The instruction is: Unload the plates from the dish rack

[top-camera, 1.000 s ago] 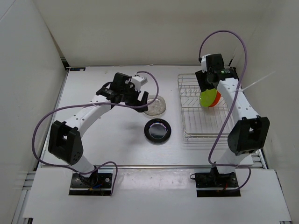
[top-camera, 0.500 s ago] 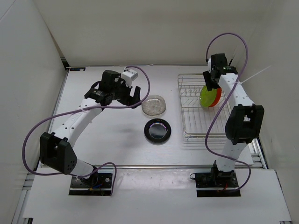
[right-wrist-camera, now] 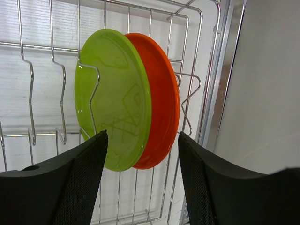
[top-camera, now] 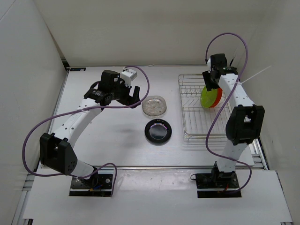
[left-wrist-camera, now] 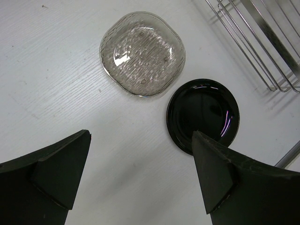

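Right fingers (right-wrist-camera: pixel 70 187) spread, one on each side of the lower edge of the two plates in the rack. Contact with either plate: can't tell. Nothing pinched as far as the wrist view shows.

Lime green plate (right-wrist-camera: pixel 115 98) and orange plate (right-wrist-camera: pixel 164 103) stand on edge in the dish rack (top-camera: pixel 193 123), face to face and just about touching, green on the side toward mid-table, orange toward the rack's right rail. Both sit in the far right part of the rack, between upright wire prongs.

Right gripper (right-wrist-camera: pixel 140 140) comes at them from the far end of the rack, pointing back down over it.

Clear plate (left-wrist-camera: pixel 142 53) and black plate (left-wrist-camera: pixel 202 115) lie flat on the white table (left-wrist-camera: pixel 56 70), left of the rack, just beside each other with a narrow gap; black is the nearer one to the arm bases.

Left gripper (left-wrist-camera: pixel 140 136) hangs above the table just left of the clear plate, fingers fully apart, holding nothing.

Purple cables (top-camera: pixel 225 35) loop off both arms.
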Controlling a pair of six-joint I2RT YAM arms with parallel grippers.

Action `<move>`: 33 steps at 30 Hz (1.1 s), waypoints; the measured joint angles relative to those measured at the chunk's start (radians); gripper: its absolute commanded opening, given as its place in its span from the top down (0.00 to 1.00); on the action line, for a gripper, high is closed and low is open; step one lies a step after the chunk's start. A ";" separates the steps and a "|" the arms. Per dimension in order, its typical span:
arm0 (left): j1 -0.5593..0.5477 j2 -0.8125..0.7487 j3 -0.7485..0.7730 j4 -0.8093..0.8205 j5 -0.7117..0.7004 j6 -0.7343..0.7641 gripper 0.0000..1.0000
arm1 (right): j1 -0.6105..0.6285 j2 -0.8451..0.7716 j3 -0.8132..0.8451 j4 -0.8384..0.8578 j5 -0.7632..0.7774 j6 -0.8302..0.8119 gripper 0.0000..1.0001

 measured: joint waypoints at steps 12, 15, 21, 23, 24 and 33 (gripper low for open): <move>0.006 0.000 -0.007 0.007 0.000 0.000 0.00 | 0.008 0.019 0.003 -0.001 0.000 0.003 0.45; 0.011 -0.001 -0.013 0.008 0.000 0.000 0.00 | 0.009 0.026 0.003 -0.001 0.000 0.004 0.49; 0.017 -0.002 -0.020 0.008 0.001 -0.006 0.00 | 0.011 0.042 0.004 -0.001 0.003 0.003 0.60; 0.020 -0.003 -0.021 0.008 0.001 -0.007 0.00 | 0.011 0.045 0.004 -0.001 0.005 0.005 0.64; 0.022 -0.003 -0.023 0.009 0.001 -0.007 0.00 | 0.011 0.045 0.004 -0.001 0.005 0.005 0.70; 0.024 -0.004 -0.024 0.015 0.012 -0.007 0.00 | 0.011 0.045 0.013 -0.002 0.023 0.015 0.84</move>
